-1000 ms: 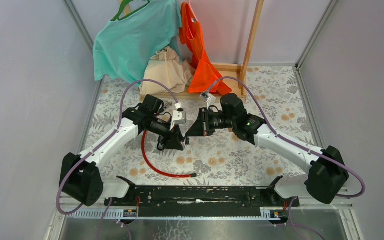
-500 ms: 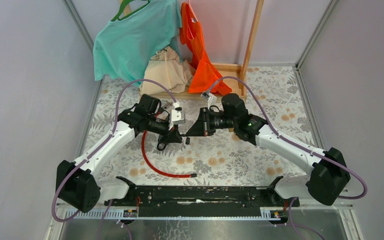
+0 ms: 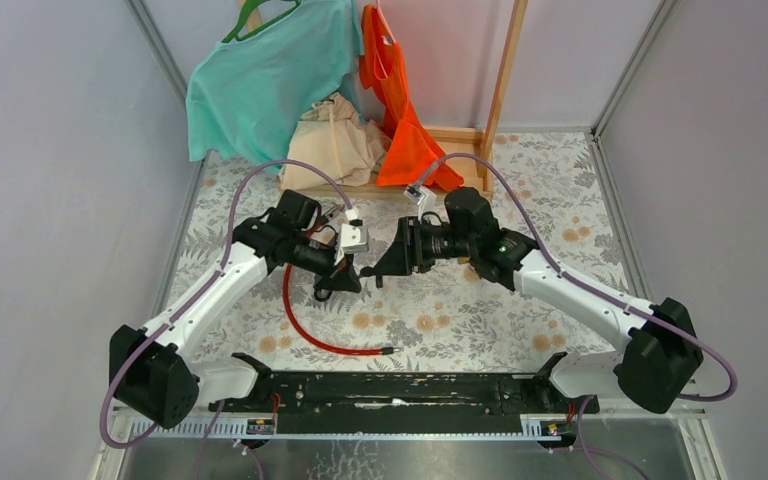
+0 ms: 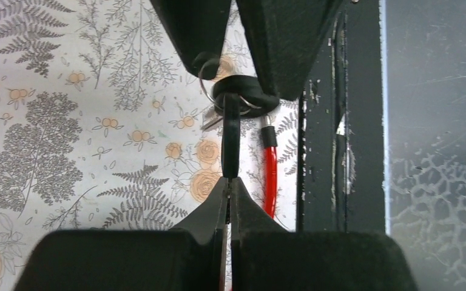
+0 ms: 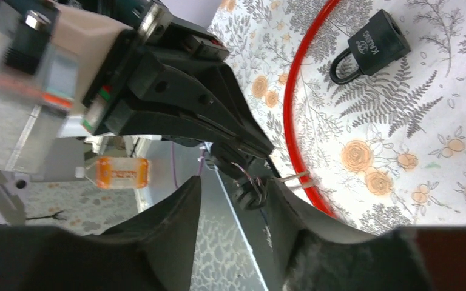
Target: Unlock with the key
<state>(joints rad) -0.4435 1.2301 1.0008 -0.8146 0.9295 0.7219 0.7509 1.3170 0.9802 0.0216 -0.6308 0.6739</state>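
Left wrist view: the key (image 4: 230,145) is seen edge-on as a thin black strip, held in the air between the 2 hands above the patterned table (image 4: 67,151). The left hand (image 4: 229,182) is clenched on its lower end, the fingers pressed flat against both faces. A thicker black part (image 4: 243,97) and the wire ring (image 4: 202,76) sit at the tips of the right hand (image 4: 235,76). In the right wrist view that hand's fingers are parted, with that part in the gap and seemingly not squeezed.

The padlock (image 5: 376,42) lies flat on the table just beside the red cable (image 5: 291,121), well apart from the key. Its shackle appears closed; the keyhole cannot be seen.

The key is judged to be light, stiff and smooth — easily pivoted in a pinch if pushed off-axis. A grip across the flat faces, as now, should resist twisting. The left hand already grips the key's black head, and the metal insertion end sticks out free.

The padlock is judged compact and dense, yet likely to slide or spin when pressed. It would best be pinned across its 2 broad faces, keyhole end left free.
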